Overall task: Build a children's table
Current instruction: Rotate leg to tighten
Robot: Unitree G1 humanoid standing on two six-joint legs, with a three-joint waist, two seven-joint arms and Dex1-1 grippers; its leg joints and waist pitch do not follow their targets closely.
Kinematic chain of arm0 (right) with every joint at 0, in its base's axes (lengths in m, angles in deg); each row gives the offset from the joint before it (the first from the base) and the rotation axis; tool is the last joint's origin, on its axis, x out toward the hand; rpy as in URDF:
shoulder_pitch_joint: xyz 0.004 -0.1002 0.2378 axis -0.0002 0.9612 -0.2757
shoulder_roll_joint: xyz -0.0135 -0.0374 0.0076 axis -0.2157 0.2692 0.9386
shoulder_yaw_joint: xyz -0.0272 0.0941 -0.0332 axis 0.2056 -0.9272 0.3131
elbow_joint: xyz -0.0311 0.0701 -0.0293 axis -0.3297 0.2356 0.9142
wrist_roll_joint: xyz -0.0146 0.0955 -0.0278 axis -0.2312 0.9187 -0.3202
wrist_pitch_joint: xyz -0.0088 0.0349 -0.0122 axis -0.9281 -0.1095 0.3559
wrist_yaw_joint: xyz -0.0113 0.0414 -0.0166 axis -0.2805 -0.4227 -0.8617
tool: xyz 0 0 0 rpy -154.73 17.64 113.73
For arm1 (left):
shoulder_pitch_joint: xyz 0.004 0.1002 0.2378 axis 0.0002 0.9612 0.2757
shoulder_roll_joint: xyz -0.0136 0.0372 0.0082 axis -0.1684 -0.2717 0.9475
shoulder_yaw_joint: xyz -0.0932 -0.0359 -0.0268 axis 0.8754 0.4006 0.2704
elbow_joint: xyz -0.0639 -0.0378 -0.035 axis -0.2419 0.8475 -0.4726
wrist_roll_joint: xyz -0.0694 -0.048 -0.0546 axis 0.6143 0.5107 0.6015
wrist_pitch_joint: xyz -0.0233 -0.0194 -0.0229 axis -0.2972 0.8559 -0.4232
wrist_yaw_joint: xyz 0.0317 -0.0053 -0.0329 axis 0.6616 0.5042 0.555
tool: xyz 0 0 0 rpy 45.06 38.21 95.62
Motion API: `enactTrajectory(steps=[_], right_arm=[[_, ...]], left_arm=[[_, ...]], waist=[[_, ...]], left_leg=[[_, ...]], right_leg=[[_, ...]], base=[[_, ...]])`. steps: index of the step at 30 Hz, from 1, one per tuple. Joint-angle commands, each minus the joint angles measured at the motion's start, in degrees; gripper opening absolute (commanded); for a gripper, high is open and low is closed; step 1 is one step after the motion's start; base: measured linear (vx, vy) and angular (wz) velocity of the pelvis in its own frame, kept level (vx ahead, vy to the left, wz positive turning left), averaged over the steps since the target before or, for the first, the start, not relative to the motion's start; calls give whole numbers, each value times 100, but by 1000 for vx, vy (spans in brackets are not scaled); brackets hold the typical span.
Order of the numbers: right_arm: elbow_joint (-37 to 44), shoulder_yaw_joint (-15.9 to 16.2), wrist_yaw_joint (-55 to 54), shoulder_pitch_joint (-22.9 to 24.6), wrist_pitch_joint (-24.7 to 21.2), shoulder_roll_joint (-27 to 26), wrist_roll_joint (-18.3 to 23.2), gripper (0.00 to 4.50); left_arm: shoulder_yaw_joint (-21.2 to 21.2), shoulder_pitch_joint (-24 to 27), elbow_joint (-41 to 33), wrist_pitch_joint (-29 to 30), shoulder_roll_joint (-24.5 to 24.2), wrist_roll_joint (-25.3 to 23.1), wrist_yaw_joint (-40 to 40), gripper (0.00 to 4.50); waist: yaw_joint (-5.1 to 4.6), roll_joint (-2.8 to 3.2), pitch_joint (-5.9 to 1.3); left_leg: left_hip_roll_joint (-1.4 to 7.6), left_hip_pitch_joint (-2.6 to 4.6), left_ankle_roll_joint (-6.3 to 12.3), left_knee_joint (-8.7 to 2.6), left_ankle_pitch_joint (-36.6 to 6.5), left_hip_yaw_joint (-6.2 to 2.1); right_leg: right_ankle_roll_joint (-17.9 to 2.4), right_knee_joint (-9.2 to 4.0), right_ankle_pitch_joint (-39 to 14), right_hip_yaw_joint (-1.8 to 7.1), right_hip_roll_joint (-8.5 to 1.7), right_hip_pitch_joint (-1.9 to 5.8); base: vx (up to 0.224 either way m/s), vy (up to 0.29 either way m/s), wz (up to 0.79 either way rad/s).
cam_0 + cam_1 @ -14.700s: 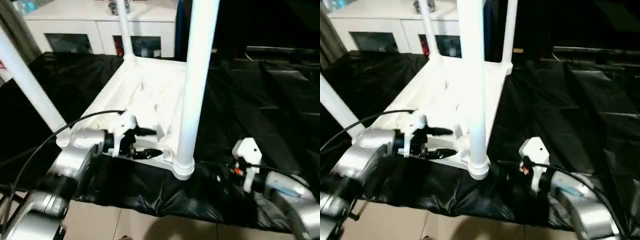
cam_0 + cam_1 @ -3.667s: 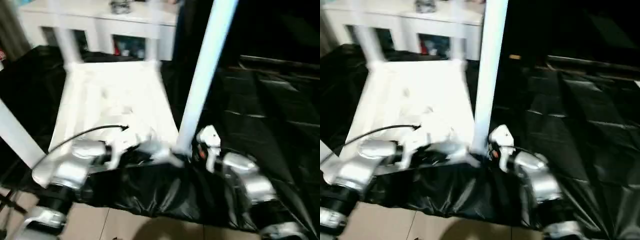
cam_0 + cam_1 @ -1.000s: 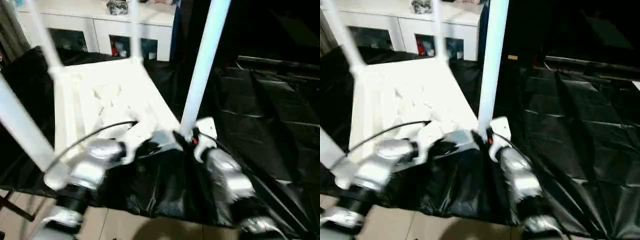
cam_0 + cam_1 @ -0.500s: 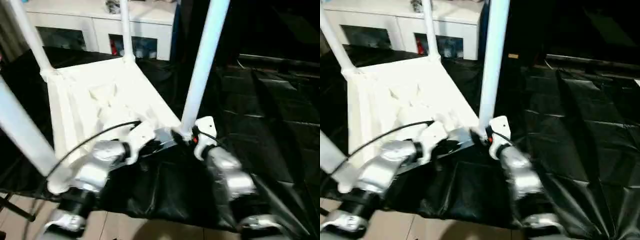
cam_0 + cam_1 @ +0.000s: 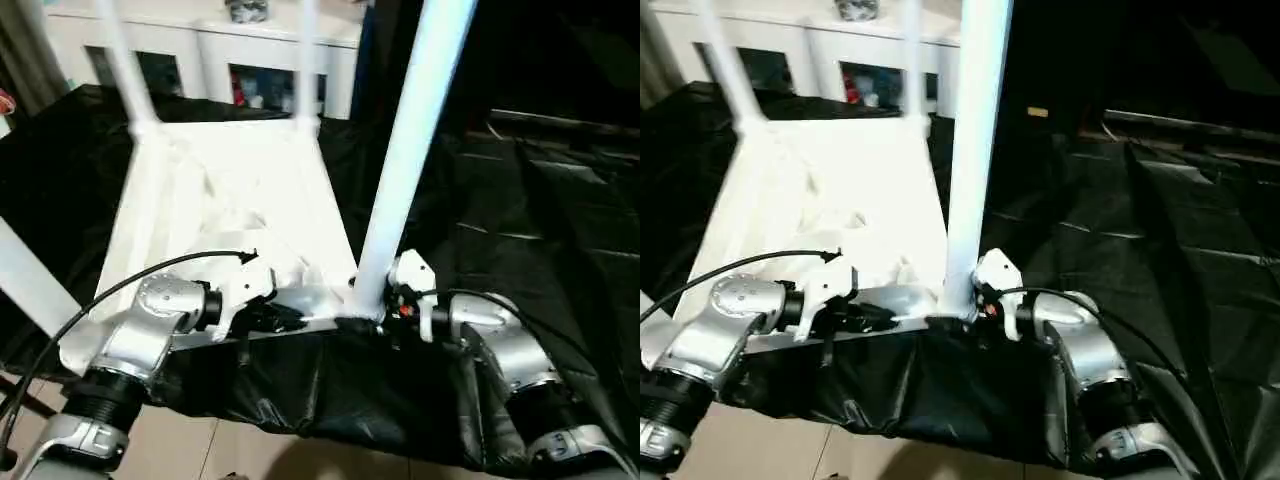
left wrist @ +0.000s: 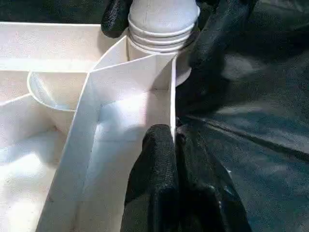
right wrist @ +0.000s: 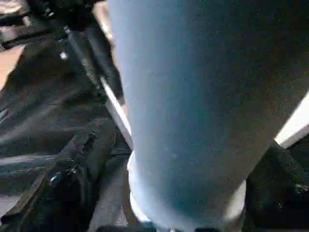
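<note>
Four long white tapered tube legs (image 5: 405, 180) stand up from our upside-down small white plastic children's table (image 5: 235, 215) on the black-sheeted folding table (image 5: 540, 220), so we judge only flipping remains. At five o'clock, our right gripper (image 7: 164, 193) straddles the nearest leg, jaws wide. Our left gripper (image 6: 166, 159) pinches the rim, closed.
</note>
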Motion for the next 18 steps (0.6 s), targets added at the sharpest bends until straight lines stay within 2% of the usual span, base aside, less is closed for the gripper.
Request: enactTrajectory(steps=[1, 4, 9, 12, 15, 18], right_arm=[[131, 529, 531, -12, -81, -96, 61, 386], [173, 543, 792, -39, -227, -27, 130, 373], [251, 619, 1048, -14, -314, 86, 117, 321], [257, 638, 1075, -1, -306, 101, 108, 314], [303, 669, 1125, 47, -318, 111, 89, 279], [368, 680, 1130, 104, -365, 91, 89, 269]], left_arm=[[-197, -146, 84, -90, 134, 81, -70, 0], [-191, -185, 140, -114, 56, 148, -315, 0], [-231, -224, 184, -102, -93, 204, -608, 0], [-239, -233, 205, -114, -118, 201, -650, 0], [-232, -258, 277, -170, -123, 195, -694, 0], [-226, -261, 305, -180, -103, 205, -656, 0]], waist=[[7, -34, -246], [29, -30, -244], [69, -27, -263], [78, -27, -259], [79, -24, -257], [83, -27, -261]], left_leg=[[195, -25, 317, -312, -1013, -15], [194, -33, 309, -315, -992, -19], [201, -33, 343, -295, -780, -12], [204, -24, 316, -298, -826, -11], [199, -23, 291, -300, -859, -12], [199, -23, 271, -298, -867, -14]], right_leg=[[-1054, -428, -971, 304, -467, 238], [-997, -428, -1080, 305, -471, 245], [-1117, -364, -567, 299, -464, 248], [-1131, -375, -635, 298, -472, 245], [-1110, -382, -698, 300, -472, 248], [-1087, -382, -713, 303, -468, 253]], base=[[0, 0, 0], [0, 0, 0], [0, 0, 0], [0, 0, 0], [0, 0, 0], [0, 0, 0]])
